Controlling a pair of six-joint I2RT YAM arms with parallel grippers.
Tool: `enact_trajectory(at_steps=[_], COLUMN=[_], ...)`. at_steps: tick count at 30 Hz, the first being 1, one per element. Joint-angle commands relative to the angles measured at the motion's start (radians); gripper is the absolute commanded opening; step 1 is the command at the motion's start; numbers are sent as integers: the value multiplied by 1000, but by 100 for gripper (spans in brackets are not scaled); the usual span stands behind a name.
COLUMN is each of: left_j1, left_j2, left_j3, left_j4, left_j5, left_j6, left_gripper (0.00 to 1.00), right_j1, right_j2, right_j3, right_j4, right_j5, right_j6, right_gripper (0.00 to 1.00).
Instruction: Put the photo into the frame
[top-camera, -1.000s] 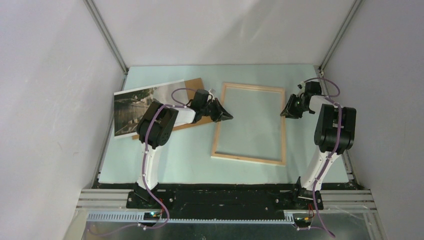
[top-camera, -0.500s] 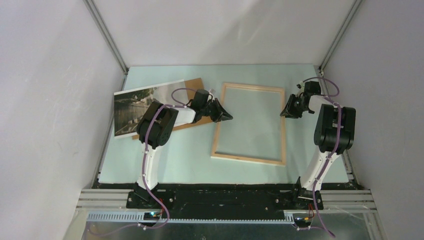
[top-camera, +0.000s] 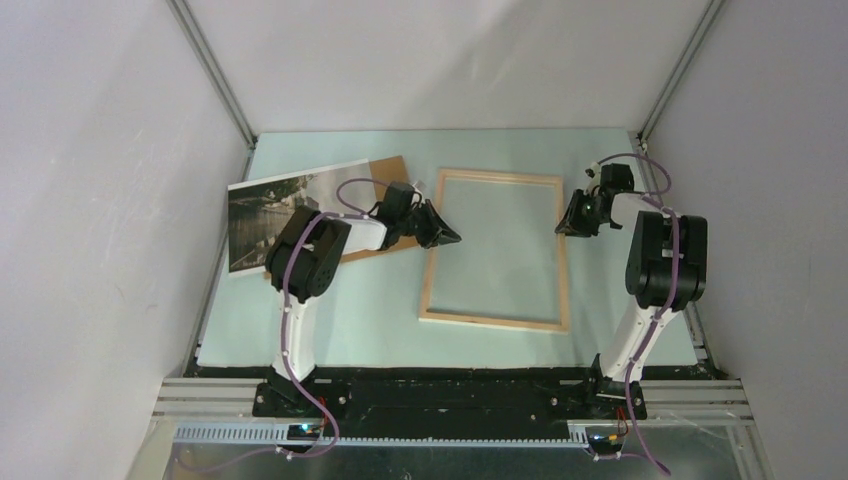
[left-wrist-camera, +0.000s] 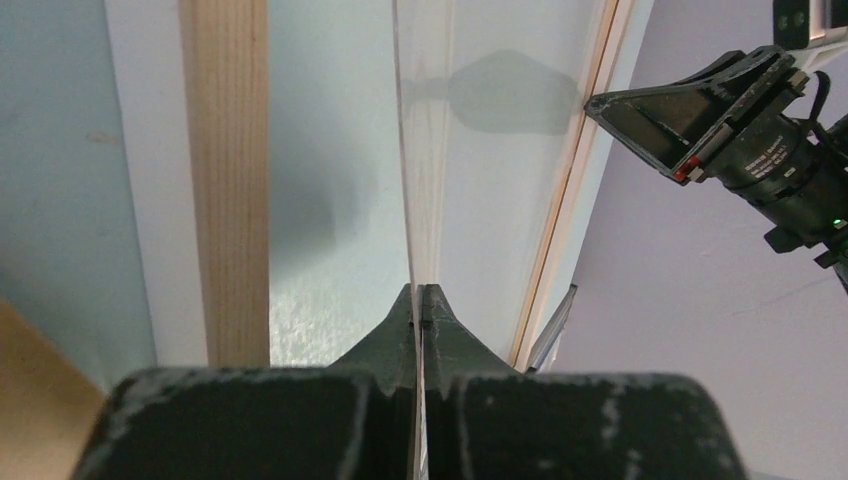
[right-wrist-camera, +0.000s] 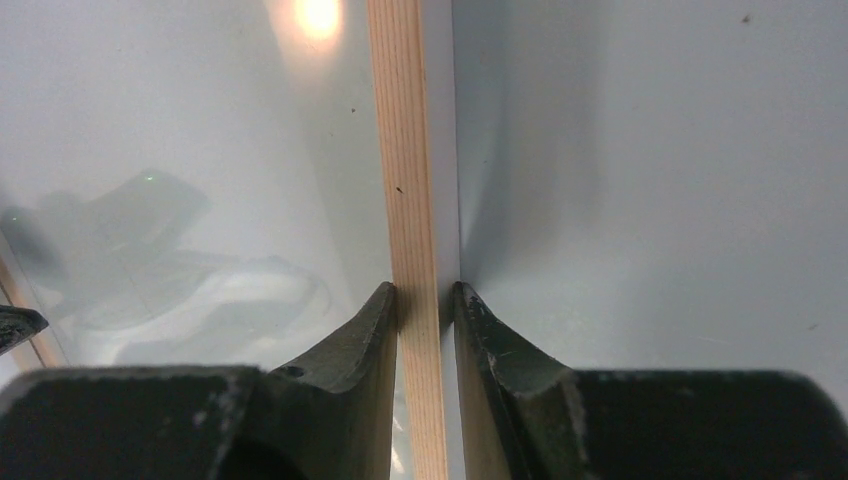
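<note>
Photo (top-camera: 268, 208): was seen lying flat at the left side of the table (top-camera: 340, 310), partly over the brown backing board (top-camera: 388, 170) and well apart from the frame. No shift from a second earlier was noted.
Left gripper (top-camera: 450, 237): was found just past the frame's left rail, over the opening, with its fingers pressed together. In the left wrist view a thin pale edge was seen running out from between them; what that edge belonged to could not be told. Since the earlier picture the gripper had been carried slightly leftward and nearer.
Frame (top-camera: 494, 322): was seen at the table's centre, the photo not yet in it. Compared with a second before, it had been displaced a little to the left, the far end more than the near one.
Right gripper (top-camera: 563, 227): was set astride the frame's right rail near its far end, one finger on each side. It was clamped on the wood, as shown in the right wrist view. It had been moved slightly left along with the rail.
</note>
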Motion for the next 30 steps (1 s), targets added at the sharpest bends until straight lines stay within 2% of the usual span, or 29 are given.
enact_trajectory(at_steps=[1,13,21,25,30], left_j1=[-20,-19,-12,-11,-9], left_j2=[-76,-188,-221,-222,-223], left_j3=[-44,-170,-202,-203,-204], left_j4=[-35,-64,-85,-87,-87], left_j5=[-16,-26,-34,-43,-59], left_j6=[55,100,121,124,132], left_gripper=[0,0,0,0,0], right_j1=[62,141,197,197,174], right_j2=[-7,-60,-79,-82,-104], right_j3=[-53,-91,-95,-101,-99], right_j4=[-78,-108,-103,-100,-84], right_j5=[-27,-61,-49,-36,-29], right_j6=[-10,0,3,0,-4], right_gripper=[21,19,20,24,38])
